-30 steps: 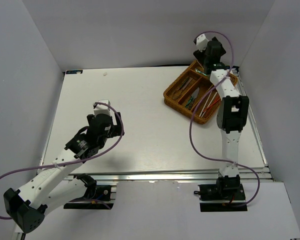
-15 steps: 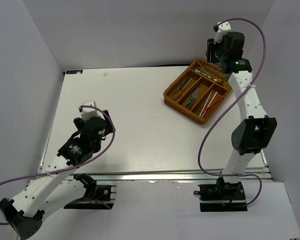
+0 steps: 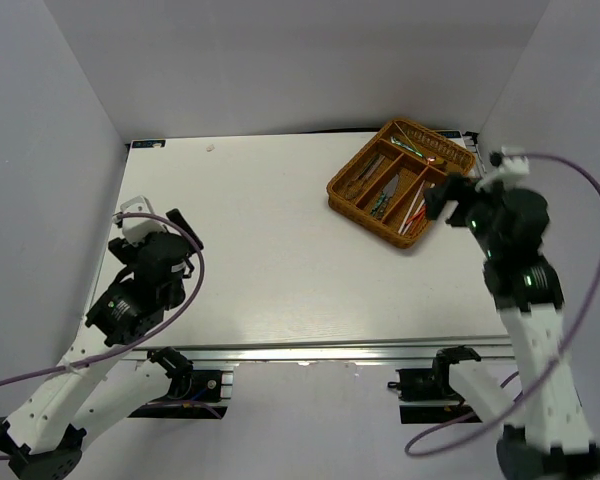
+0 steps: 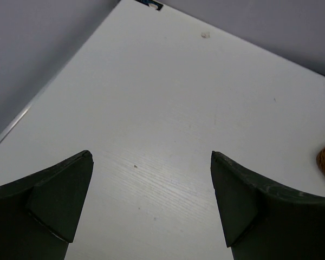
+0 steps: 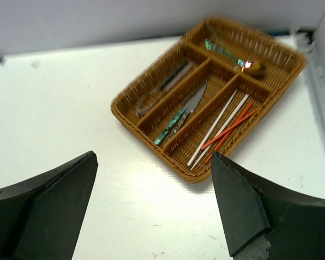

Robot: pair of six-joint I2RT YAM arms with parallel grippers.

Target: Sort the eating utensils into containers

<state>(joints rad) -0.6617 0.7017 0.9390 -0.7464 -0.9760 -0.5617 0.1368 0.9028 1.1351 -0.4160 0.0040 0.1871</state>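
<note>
"Starting at the left pincer (image 4: 150, 162): how do its jaws stand?"

"Spread wide, with nothing between them and only bare white worktop (image 4: 168, 81) below."

"And the right pincer (image 5: 153, 162)?"

"Spread just as wide and holding nothing. It is raised above the worktop, near the brown wicker tray (image 5: 168, 157) but apart from it."

"Where are the utensils?"

"All that I can see lie in the tray, at the far right of the worktop. Its long right compartment holds red-orange chopsticks (image 5: 230, 127) and pale chopsticks (image 5: 212, 129). The one beside it has teal-handled pieces (image 5: 170, 124) and a knife blade (image 5: 197, 97). The left compartment holds a few slim pieces (image 5: 162, 89), too blurred to name. At the far end, an iridescent spoon (image 5: 249, 66) lies in the cross compartment."
</note>
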